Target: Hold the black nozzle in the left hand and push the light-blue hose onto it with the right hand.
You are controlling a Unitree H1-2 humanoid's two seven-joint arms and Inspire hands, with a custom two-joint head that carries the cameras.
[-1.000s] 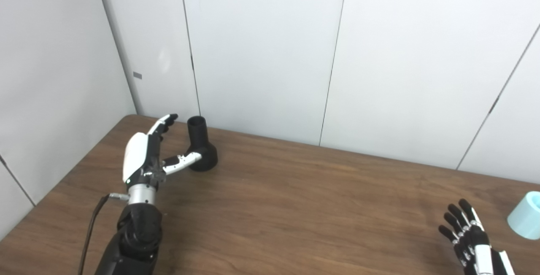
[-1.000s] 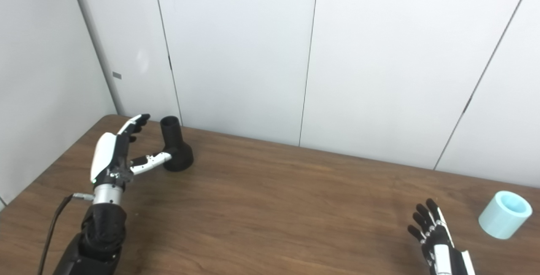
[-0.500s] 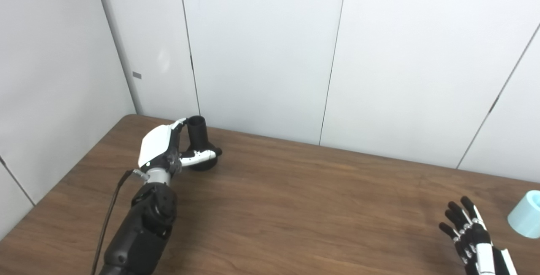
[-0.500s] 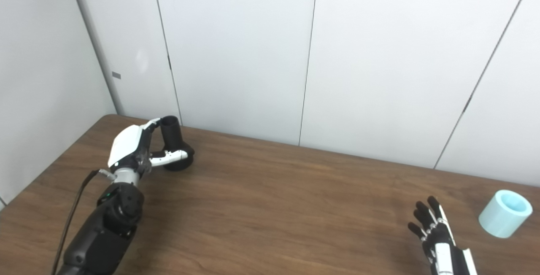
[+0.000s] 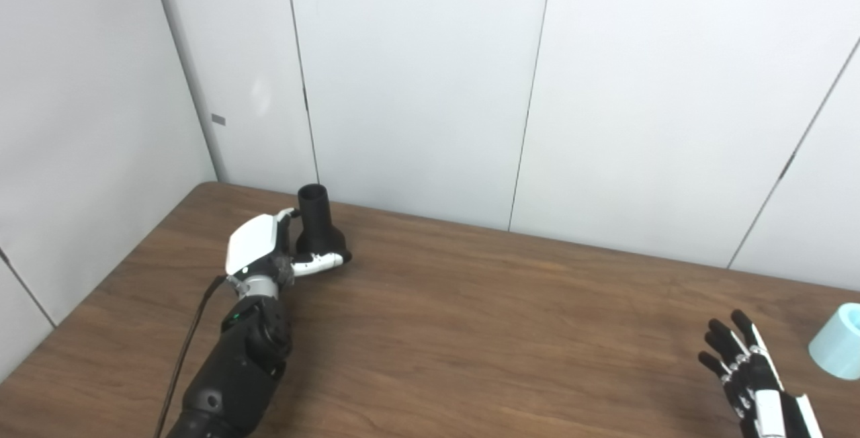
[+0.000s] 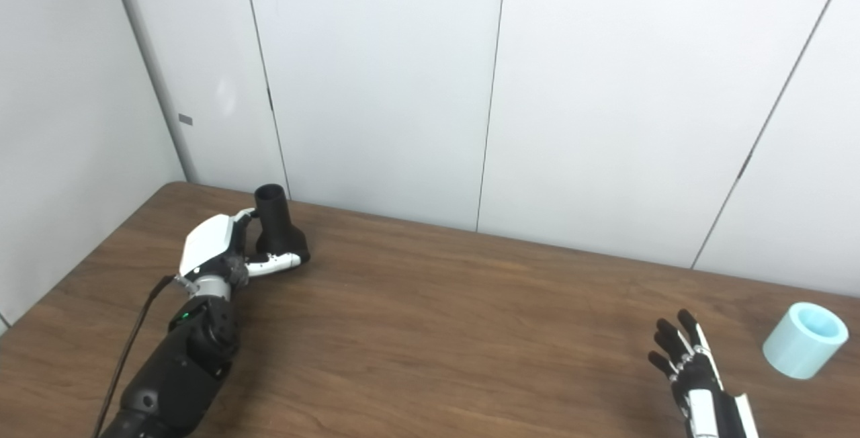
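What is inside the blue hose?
The hose stands upright on the table with its open end facing up. Inside, only a pale blue wall shows; nothing appears to sit in it. Its deeper part is hidden by the rim.

On the brown wooden tabletop (image 5: pixel 470 317), the left hand (image 5: pixel 259 253) wraps the upright black flared plastic nozzle (image 5: pixel 317 226); the right hand (image 5: pixel 746 374), fingers spread, hovers near the light-blue cylindrical hose (image 5: pixel 836 344).
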